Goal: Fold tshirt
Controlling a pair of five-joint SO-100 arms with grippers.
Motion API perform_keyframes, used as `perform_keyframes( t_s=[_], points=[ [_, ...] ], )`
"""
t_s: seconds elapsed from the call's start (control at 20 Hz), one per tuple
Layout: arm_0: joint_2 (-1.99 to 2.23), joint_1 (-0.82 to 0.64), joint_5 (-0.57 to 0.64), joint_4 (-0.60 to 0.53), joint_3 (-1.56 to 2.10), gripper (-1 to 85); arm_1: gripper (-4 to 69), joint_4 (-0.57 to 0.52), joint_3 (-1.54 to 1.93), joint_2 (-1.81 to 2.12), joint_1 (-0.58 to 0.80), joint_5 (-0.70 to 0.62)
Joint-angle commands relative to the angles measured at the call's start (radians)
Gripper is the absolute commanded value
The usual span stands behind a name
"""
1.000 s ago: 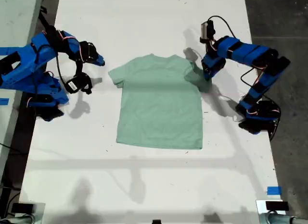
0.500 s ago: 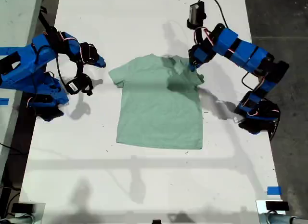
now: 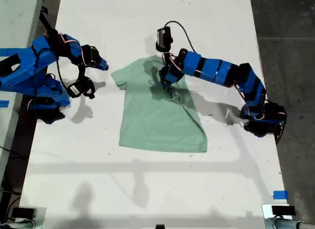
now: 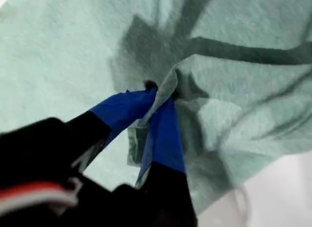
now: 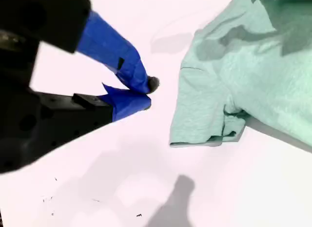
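The pale mint-green tshirt (image 3: 157, 123) lies flat on the white table (image 3: 147, 189), collar toward the far edge. My first gripper (image 3: 166, 83) reaches in from the exterior view's right and is shut on the tshirt's sleeve, holding it over the chest so that shoulder lies folded in a diagonal crease. The first wrist view shows the tshirt (image 4: 234, 32) bunched between that gripper's (image 4: 158, 93) blue fingers. My second gripper (image 3: 102, 65) hovers at the exterior view's left, a little off the other sleeve (image 5: 204, 115). There my second gripper (image 5: 145, 93) is shut with nothing in it, above bare table.
The first arm's base (image 3: 261, 121) stands at the exterior view's right, the second arm's base (image 3: 44, 99) at its left. A blue tape mark (image 3: 279, 194) sits near the table's front corner on the exterior view's right. Dark floor (image 3: 295, 42) borders the table's edge there.
My first gripper has carried the sleeve from the tshirt's edge at the exterior view's right inward across the chest, folding that side over. The second arm has barely moved.
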Motion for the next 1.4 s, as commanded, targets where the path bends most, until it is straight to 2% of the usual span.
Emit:
perform_keyframes(
  t_s=[0.0, 0.05, 0.1, 0.25, 0.4, 0.45, 0.55, 0.7, 0.85, 1.1, 1.35],
  points=[
    [0.028, 0.017, -0.02, -0.021, -0.006, 3.9, 29.2, -0.052, -0.084, 0.009, -0.026, 0.048],
    [0.025, 0.017, -0.02, -0.02, -0.006, 8.0, 41.6, -0.021, -0.084, 0.032, -0.028, 0.035],
    [0.025, 0.017, -0.02, -0.017, -0.009, 11.5, 45.5, 0.011, -0.083, 0.071, -0.031, 0.0],
    [0.023, 0.011, -0.02, -0.003, -0.025, 13.7, 36.6, 0.195, -0.063, 0.235, 0.008, -0.023],
    [-0.012, -0.017, -0.005, 0.041, -0.083, 14.4, 33.5, 0.37, -0.011, 0.428, 0.051, -0.058],
    [-0.035, -0.025, 0.006, 0.063, -0.117, 11.9, 33.0, 0.396, 0.032, 0.491, 0.058, -0.069],
    [-0.087, -0.038, 0.031, 0.083, -0.172, 12.0, 32.1, 0.393, 0.189, 0.632, 0.066, -0.069],
    [-0.195, -0.08, 0.069, 0.044, -0.178, 23.0, 29.9, 0.356, 0.407, 0.782, 0.055, -0.04],
    [-0.316, -0.132, 0.109, -0.014, -0.193, 25.8, 27.9, 0.318, 0.538, 0.865, 0.031, -0.012],
    [-0.571, -0.186, 0.143, -0.15, -0.196, 27.8, 27.5, 0.304, 0.632, 0.982, 0.005, 0.006],
    [-0.864, -0.193, 0.16, -0.187, -0.31, 25.9, 27.4, 0.275, 0.762, 1.127, -0.006, 0.029]
  ],
)
